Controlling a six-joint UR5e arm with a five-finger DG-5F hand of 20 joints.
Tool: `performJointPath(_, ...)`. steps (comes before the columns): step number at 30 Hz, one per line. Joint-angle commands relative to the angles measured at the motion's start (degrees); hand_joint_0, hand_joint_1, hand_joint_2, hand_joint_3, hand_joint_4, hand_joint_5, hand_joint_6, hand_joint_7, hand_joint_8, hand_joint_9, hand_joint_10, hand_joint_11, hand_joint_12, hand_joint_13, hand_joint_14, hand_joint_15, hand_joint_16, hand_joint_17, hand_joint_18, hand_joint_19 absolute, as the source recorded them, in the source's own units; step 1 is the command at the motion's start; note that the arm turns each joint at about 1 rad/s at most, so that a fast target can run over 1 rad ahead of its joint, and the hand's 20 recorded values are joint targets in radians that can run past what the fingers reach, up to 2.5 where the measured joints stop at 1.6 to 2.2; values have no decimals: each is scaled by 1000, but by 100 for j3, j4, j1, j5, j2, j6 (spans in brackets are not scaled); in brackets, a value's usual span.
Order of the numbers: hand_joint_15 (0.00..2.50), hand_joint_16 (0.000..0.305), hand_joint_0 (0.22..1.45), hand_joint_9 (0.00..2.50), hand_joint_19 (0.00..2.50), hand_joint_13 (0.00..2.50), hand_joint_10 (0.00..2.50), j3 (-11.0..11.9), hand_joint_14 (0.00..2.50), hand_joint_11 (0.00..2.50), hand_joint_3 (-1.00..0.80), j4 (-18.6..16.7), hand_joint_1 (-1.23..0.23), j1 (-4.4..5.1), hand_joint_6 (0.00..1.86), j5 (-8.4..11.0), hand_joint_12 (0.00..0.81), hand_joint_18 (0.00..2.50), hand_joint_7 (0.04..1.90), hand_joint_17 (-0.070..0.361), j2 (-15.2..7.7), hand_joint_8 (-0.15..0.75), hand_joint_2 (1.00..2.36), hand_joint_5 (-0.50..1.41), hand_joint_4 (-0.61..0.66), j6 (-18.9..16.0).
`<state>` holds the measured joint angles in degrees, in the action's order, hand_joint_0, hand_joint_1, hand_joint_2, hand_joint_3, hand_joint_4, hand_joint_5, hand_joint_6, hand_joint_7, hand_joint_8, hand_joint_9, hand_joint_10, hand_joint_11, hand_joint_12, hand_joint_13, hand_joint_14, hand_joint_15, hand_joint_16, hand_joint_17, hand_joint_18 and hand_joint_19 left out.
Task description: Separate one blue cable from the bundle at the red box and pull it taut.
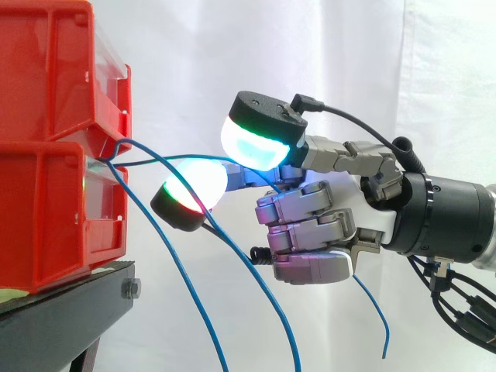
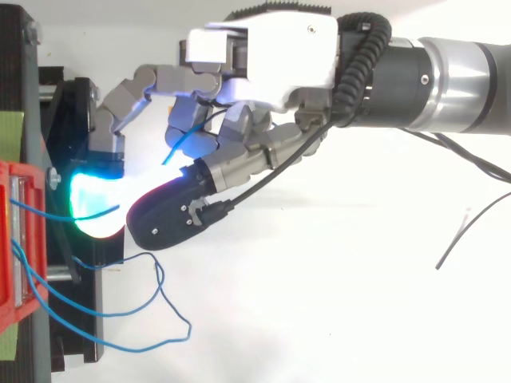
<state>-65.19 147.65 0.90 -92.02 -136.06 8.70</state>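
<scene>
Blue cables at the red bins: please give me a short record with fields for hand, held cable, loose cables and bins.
hand: shut on one cable, fingers curled round it
held blue cable: runs from the bins into the hand; its end hangs below
loose blue cables: hang slack from the bins
red bins: stacked on a black stand

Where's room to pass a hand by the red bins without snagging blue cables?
Free: the white area right of the slack blue cables, beside the hand. Crowded: between the red bins and the hand, where cables cross.
</scene>
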Motion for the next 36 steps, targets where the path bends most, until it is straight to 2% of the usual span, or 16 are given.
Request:
performJointPath(1, 1510, 231, 610, 1269, 1046, 1799, 2500, 7, 2500, 2094, -198, 36, -661, -19, 878, -9, 613, 2435, 671, 173, 0, 445, 1023, -213, 130, 79)
performJointPath(4, 1496, 235, 592, 1264, 1021, 1784, 2500, 7, 2500, 2058, -260, 36, -637, -28, 879, -9, 605, 2432, 692, 176, 0, 437, 1020, -211, 138, 70)
performJointPath(10, 1470, 234, 550, 1295, 1005, 1768, 2500, 7, 2500, 2051, -461, 71, -538, 25, 876, 18, 588, 2448, 709, 176, 0, 434, 1003, -196, 144, 62)
performJointPath(12, 1446, 228, 578, 1308, 1003, 1747, 2500, -2, 2500, 2059, -421, 71, -501, 33, 873, 18, 574, 2426, 741, 171, 0, 431, 1008, -183, 125, 70)
performJointPath(15, 1386, 221, 591, 1331, 1012, 1735, 2500, 7, 2500, 2045, -325, 115, -525, 33, 873, 9, 559, 2448, 780, 166, 0, 431, 1016, -174, 119, 44)
performJointPath(18, 1391, 245, 585, 1371, 1023, 1785, 2500, 7, 2500, 2083, -183, 123, -637, 33, 878, 18, 564, 2500, 808, 184, 0, 432, 1020, -166, 129, 44)
performJointPath(22, 1468, 274, 579, 1287, 1171, 1794, 2500, 7, 2500, 2018, -115, 123, -677, 33, 894, 18, 562, 2500, 803, 205, 0, 404, 1016, -159, 119, 44)
performJointPath(28, 1485, 259, 591, 1146, 1112, 1699, 2500, 7, 2500, 1915, -111, 132, -718, 33, 896, 18, 550, 2455, 792, 194, 0, 357, 1015, -160, 63, 44)
performJointPath(29, 1479, 257, 593, 1121, 1105, 1677, 2500, 7, 2500, 1926, -108, 141, -725, 33, 897, 26, 545, 2414, 791, 192, 0, 353, 1016, -161, 57, 44)
performJointPath(30, 1483, 239, 599, 1083, 1130, 1632, 2500, 7, 2500, 1926, -109, 167, -732, 33, 896, 26, 540, 2322, 801, 179, 0, 330, 1017, -163, 20, 44)
performJointPath(36, 1452, 214, 615, 930, 1182, 1469, 2500, -2, 2500, 1905, -61, 176, -760, 51, 896, 44, 492, 2110, 857, 160, 0, 238, 1021, -157, -87, 44)
